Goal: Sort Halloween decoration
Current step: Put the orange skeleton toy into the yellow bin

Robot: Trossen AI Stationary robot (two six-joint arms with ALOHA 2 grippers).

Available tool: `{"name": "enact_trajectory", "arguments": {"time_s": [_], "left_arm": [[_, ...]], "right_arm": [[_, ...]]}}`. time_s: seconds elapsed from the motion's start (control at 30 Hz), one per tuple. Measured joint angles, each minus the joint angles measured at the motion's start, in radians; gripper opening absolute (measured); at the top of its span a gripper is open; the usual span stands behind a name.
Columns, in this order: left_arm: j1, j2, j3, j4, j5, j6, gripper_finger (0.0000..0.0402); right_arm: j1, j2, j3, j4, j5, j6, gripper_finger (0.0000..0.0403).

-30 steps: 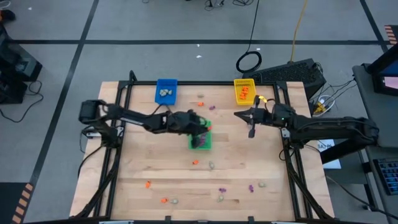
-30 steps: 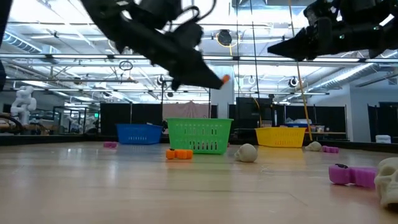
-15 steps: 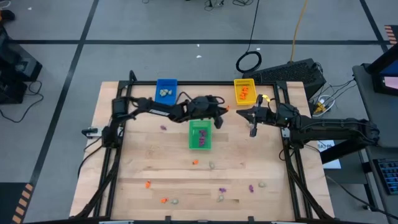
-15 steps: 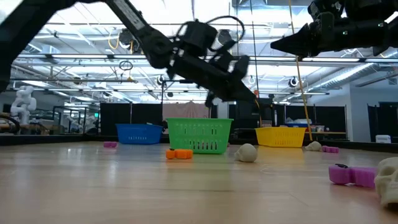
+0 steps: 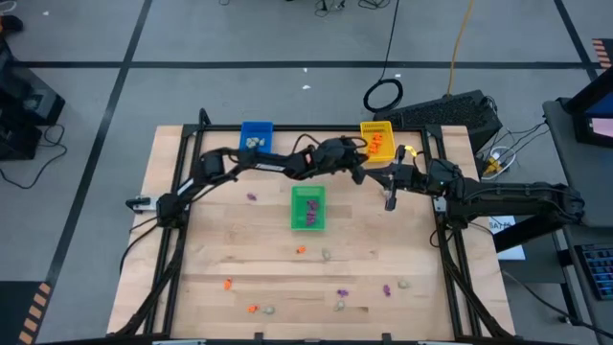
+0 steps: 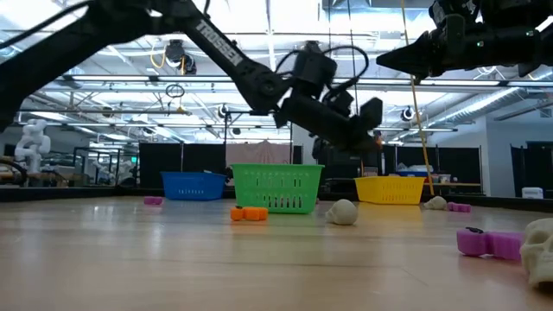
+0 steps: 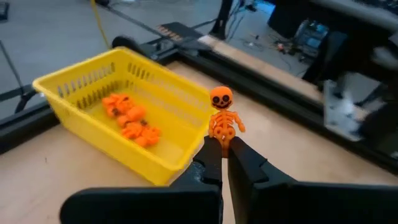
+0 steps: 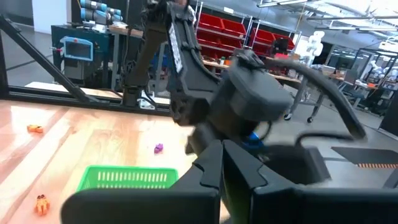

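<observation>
My left gripper (image 7: 224, 148) is shut on an orange skeleton trinket (image 7: 221, 117), held in the air just beside the yellow tray (image 7: 93, 124) at the table's far right (image 5: 376, 140). That tray holds several orange trinkets (image 7: 130, 118). In the high view the left arm reaches across the table's far half, its gripper (image 5: 361, 163) near the tray's near left corner. My right gripper (image 5: 388, 198) hovers shut and empty to the right of the green tray (image 5: 307, 208). Loose orange, purple and pale trinkets lie on the near half of the table (image 5: 301, 250). My left gripper pinches the orange skeleton by its legs (image 7: 222, 138) between its two fingertips. The fingers come from the table's left, slanting slightly down. The skeleton sticks out past the fingertips, head farthest from them, lifted clear of the table beside the yellow tray's rim.
A blue tray (image 5: 255, 140) with pale trinkets stands at the far left; the green tray holds purple ones. A purple trinket (image 5: 253, 196) lies left of the green tray. A black frame (image 5: 192, 144) runs along the table's edges. The right arm (image 5: 498, 196) reaches in from the right.
My left gripper has swung from above the green tray toward the table's far right, sinking a little, and carried the orange skeleton up to the yellow tray. It has stayed shut on the skeleton.
</observation>
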Motion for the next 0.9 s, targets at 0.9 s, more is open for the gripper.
{"name": "enact_trajectory", "arguments": {"time_s": [0.9], "left_arm": [[0.048,0.176,0.253,-0.115,-0.02,0.0,0.005]], "right_arm": [[0.0,0.0,0.0,0.0,0.0,0.004,0.0]]}}
